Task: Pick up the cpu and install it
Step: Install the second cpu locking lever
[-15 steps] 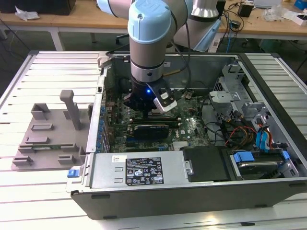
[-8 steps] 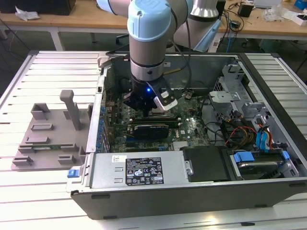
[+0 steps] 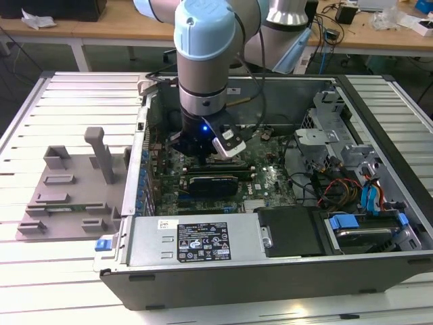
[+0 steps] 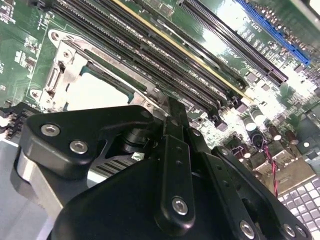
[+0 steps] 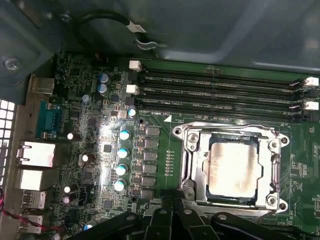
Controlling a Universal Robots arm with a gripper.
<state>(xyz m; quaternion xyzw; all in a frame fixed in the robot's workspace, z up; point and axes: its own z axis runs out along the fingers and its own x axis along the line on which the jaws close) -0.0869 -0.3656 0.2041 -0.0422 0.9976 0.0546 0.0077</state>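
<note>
While seated in socket, cpu [image 5: 234, 171] seemingly beside gripper [image 5: 172, 220]

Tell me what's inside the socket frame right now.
The cpu lies inside the socket frame, silvery top up. Its near edge is hidden behind the gripper; whatever lies beneath the chip is covered.

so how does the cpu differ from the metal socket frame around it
The cpu is a plain, flat, silvery square plate; the socket frame is an open rectangular metal surround with screws at its corners. The cpu is smaller and sits inside the socket frame's opening, while the frame borders it on the green motherboard. Both are shiny metal and lie flat.
</note>
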